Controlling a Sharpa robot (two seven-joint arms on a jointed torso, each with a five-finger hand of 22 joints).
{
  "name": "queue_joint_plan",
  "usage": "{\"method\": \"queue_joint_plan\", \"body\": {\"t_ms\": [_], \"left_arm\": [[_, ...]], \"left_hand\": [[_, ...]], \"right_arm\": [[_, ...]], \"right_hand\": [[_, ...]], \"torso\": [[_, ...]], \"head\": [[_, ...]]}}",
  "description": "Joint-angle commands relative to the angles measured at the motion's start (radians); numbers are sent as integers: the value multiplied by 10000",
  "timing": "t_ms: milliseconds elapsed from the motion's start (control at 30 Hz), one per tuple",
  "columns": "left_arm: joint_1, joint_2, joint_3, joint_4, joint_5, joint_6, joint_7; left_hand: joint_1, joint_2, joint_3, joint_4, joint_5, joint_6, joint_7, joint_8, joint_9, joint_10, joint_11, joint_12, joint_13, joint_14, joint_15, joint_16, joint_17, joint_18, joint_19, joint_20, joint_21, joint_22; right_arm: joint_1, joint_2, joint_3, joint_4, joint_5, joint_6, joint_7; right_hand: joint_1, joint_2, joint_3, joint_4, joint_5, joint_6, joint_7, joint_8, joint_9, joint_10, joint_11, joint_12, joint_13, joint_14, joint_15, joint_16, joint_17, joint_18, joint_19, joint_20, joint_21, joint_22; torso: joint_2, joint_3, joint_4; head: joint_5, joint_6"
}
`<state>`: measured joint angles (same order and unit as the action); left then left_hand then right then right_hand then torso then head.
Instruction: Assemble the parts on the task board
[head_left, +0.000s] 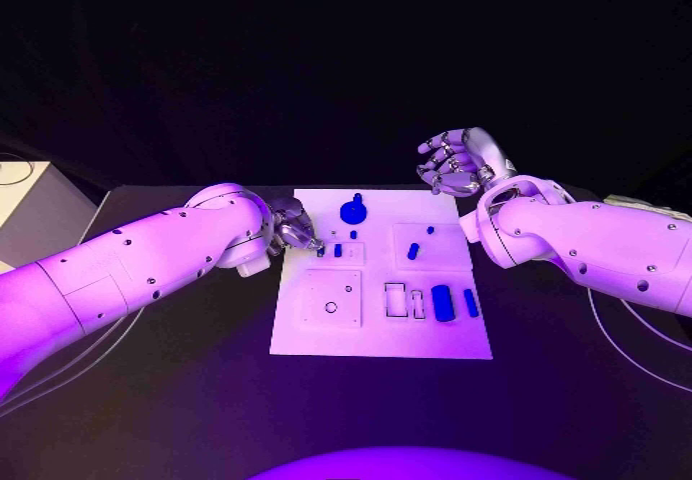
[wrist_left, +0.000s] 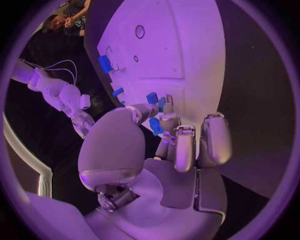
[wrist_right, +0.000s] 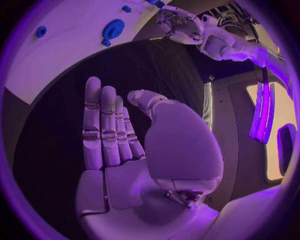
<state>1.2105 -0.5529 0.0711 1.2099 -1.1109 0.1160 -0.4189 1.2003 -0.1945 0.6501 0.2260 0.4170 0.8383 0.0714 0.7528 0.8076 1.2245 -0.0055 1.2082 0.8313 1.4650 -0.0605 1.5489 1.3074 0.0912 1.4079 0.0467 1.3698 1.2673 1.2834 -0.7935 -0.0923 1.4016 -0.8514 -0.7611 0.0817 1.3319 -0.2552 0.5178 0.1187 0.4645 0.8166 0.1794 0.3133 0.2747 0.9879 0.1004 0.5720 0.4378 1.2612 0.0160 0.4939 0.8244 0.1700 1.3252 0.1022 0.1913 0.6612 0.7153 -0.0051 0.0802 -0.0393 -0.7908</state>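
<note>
**Task board and parts: left hand at the board's edge, right hand lifted clear**

The task board (head_left: 378, 330) lies flat in the middle of the black worktop (head_left: 173, 400), between the two arms. The left hand (head_left: 296, 228) sits at the board's left edge, fingers curled down over its corner zone. In the left wrist view, the fingers (wrist_left: 181, 147) bend toward the board (wrist_left: 187, 45), and small blue parts (wrist_left: 154, 125) lie right at the fingertips and thumb; whether one of them is actually pinched I cannot tell, since the fingers hide the contact.

Just past the left hand's fingertips, two small blue pegs (head_left: 338, 250) stand in a recessed block. Farther from that hand, toward the board's far edge, stands a round blue knob (head_left: 353, 211). A short blue piece (head_left: 413, 250) lies in the square recess on the side nearer the right arm, with a smaller blue bit (head_left: 430, 229) just beyond it.

The right hand (head_left: 454, 162) is raised above the worktop beyond the board's far corner, well apart from every part. Its fingers (wrist_right: 100, 125) are straight and side by side, the thumb apart from them, and nothing lies in the palm. From that wrist the blue knob (wrist_right: 113, 30) shows on the board beyond the fingertips.

Two longer blue parts (head_left: 443, 302) lie side by side on the board below the right arm, far from both hands.
</note>
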Motion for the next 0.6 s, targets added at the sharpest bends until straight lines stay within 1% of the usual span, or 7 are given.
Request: {"method": "queue_joint_plan", "body": {"t_ms": [33,167,367,600], "left_arm": [[1,18,7,-24,180,311,-42],[1,32,6,-79,156,388,-57],[0,75,5,-151,-40,341,-19],[-1,108,5,-202,-287,322,19]], "left_hand": [[38,34,1992,-2059,62,76,-24,-9,-10,92,-26,62,26,946,-57,47,2290,-188,71,-30,35,12],[36,31,1995,-2061,64,79,-25,-12,-11,87,-26,54,13,947,-57,48,2292,-184,64,-30,26,-3],[36,30,1995,-2063,65,80,-25,-13,-11,86,-27,53,10,945,-57,45,2287,-186,67,-30,30,3],[36,20,1999,-2072,67,88,-26,-21,-14,94,-28,57,24,947,-58,49,2294,-187,68,-31,32,7]], "right_arm": [[-1,-5,4,15,-12,51,46],[-1,-4,4,17,-12,51,47],[-1,-7,4,26,-12,46,53],[-1,-12,4,35,-12,43,55]], "right_hand": [[-30,53,-49,23,47,5,61,66,-10,58,-20,45,-12,73,-21,-67,14,88,76,8,-33,-10],[-30,53,-49,23,47,5,61,66,-10,58,-20,45,-12,73,-21,-67,14,88,76,8,-33,-10],[-30,53,-49,23,47,5,61,66,-10,58,-20,45,-12,73,-21,-67,14,88,76,8,-33,-10],[-30,53,-49,23,47,5,61,66,-10,58,-20,45,-12,73,-21,-67,14,88,76,8,-33,-10]], "torso": [[-1,-2,2],[-3,-4,3],[7,-10,-2],[2,-3,-4]], "head": [[13,-3],[12,-13],[15,-13],[14,-20]]}}
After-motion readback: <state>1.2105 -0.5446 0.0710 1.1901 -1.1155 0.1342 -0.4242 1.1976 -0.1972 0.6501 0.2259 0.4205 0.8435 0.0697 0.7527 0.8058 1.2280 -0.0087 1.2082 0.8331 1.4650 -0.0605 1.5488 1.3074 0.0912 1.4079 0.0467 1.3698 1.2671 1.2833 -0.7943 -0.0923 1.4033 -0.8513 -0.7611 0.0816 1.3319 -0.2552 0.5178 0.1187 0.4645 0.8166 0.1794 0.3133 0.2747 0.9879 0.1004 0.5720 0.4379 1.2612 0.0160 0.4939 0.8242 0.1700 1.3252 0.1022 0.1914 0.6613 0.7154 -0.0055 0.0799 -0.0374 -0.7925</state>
